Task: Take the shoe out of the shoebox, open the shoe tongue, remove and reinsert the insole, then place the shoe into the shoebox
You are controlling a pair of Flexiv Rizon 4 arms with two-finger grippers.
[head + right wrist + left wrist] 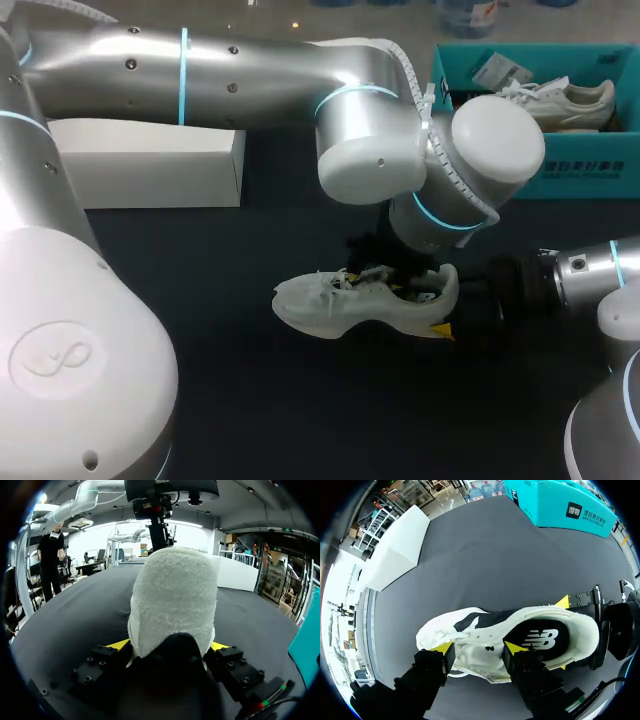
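White shoe (340, 305): out of the teal shoebox (580, 170), lying on the black desk (250, 400), apart from the box.
Right jaws: closed on the heel from both sides, holding it.
Left jaws: over the tongue (485, 637); whether they grip it cannot be told.
Insole (542, 639): dark, seated inside the shoe.
Progress: removal looks done; tongue-opening seems in hand; insole out-and-in and reboxing remain.
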